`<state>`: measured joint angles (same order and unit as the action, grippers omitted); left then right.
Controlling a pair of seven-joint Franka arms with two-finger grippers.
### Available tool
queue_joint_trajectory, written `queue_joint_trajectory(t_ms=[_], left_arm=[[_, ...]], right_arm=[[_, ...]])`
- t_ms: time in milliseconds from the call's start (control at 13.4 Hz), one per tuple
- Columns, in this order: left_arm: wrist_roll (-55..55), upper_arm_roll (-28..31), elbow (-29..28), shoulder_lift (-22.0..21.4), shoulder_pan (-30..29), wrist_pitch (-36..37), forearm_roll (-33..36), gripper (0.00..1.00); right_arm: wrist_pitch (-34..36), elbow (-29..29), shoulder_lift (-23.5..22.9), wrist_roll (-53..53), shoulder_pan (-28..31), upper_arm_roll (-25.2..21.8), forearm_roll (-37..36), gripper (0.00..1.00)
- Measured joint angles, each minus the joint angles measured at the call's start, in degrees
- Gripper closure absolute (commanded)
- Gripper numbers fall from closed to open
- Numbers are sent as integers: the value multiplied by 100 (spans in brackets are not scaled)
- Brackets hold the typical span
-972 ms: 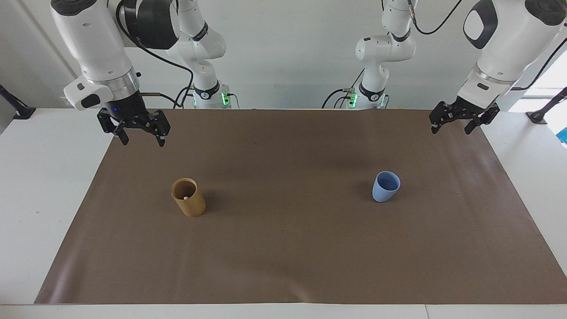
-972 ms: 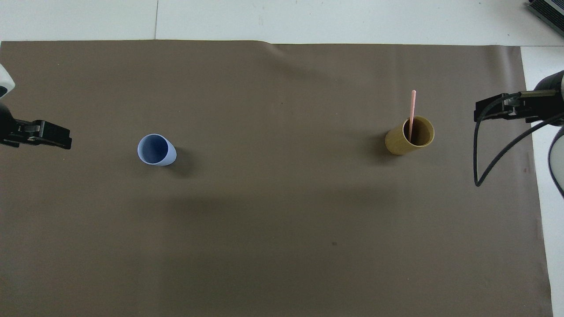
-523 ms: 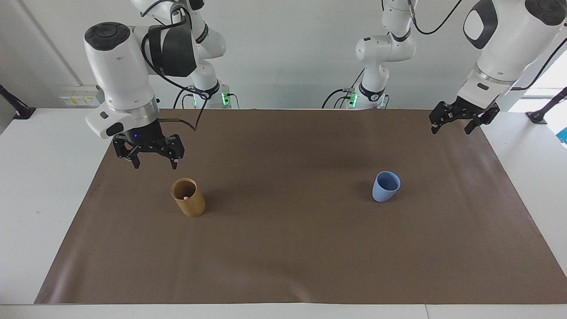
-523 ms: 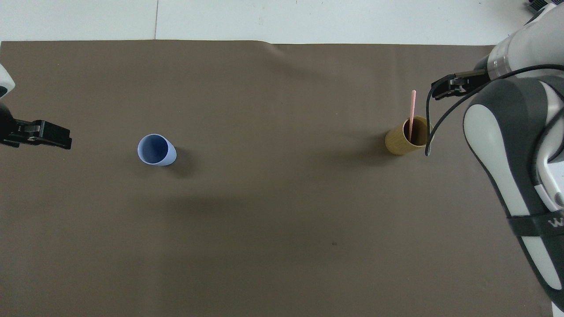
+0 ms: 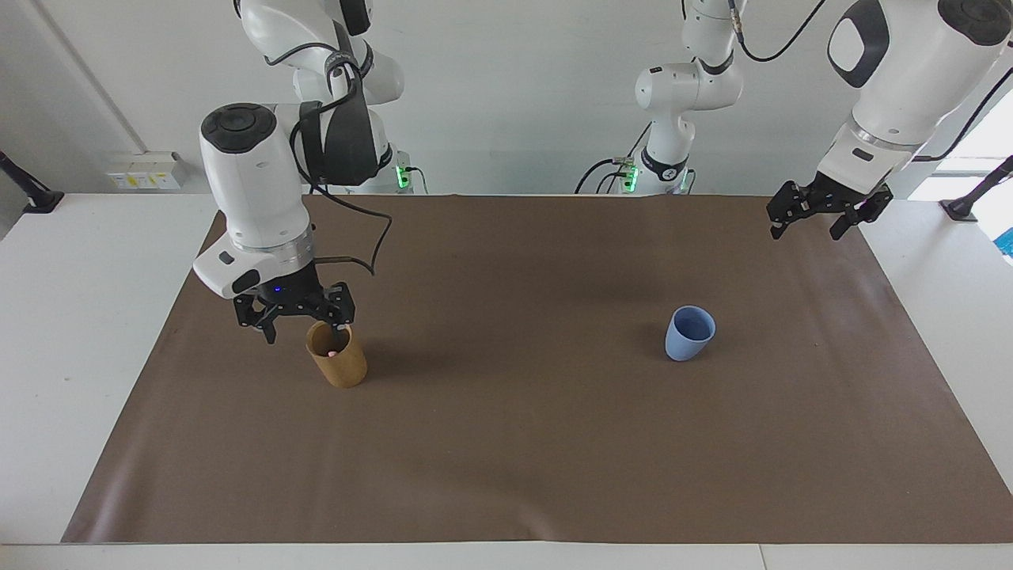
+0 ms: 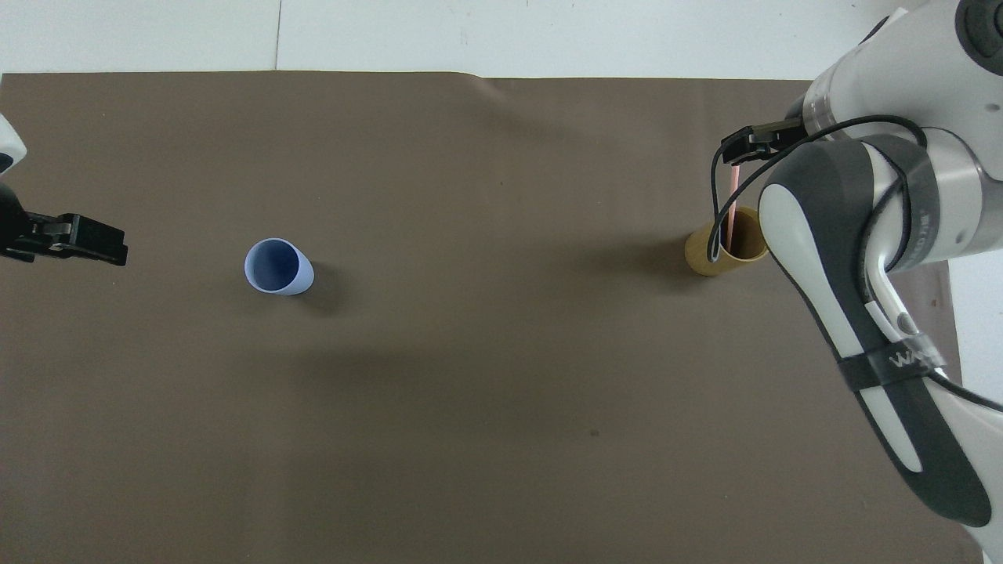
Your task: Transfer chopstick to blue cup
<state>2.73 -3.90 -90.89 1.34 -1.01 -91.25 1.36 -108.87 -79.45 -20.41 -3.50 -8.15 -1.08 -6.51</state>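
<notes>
Right gripper (image 5: 302, 331), jaws spread and empty, hangs at the tan cup (image 5: 336, 353) holding the chopstick (image 6: 732, 211) near the right arm's bench end. Best centre on the stick, then pinch high. Left gripper (image 5: 815, 222) waits, released; blue cup (image 5: 689, 333) well apart.

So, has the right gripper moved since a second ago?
Yes. The right gripper has swung in from the mat's edge and down to the tan cup.

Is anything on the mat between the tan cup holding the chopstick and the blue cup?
Nothing visible. The chopstick stands in the tan cup under the open right tool. Only bare brown mat lies from there to the blue cup. The left tool waits, open, at the mat's edge.
</notes>
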Motion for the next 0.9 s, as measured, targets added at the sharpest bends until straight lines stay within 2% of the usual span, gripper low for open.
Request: queue_joint_trajectory(t_ms=[150, 299, 673, 822, 897], left_arm=[[0, 0, 0, 0, 0, 0, 0, 0], [0, 0, 0, 0, 0, 0, 0, 0], [0, 0, 0, 0, 0, 0, 0, 0], [0, 0, 0, 0, 0, 1, 0, 0], [0, 0, 0, 0, 0, 1, 0, 0]], right_arm=[[-124, -11, -18, 147, -24, 0, -25, 11], [-211, -76, -61, 378, -24, 0, -26, 13], [-424, -326, -117, 490, -26, 2, -27, 12], [-424, -361, -116, 491, -30, 3, -26, 0], [-421, -377, -116, 491, -31, 4, -26, 0]])
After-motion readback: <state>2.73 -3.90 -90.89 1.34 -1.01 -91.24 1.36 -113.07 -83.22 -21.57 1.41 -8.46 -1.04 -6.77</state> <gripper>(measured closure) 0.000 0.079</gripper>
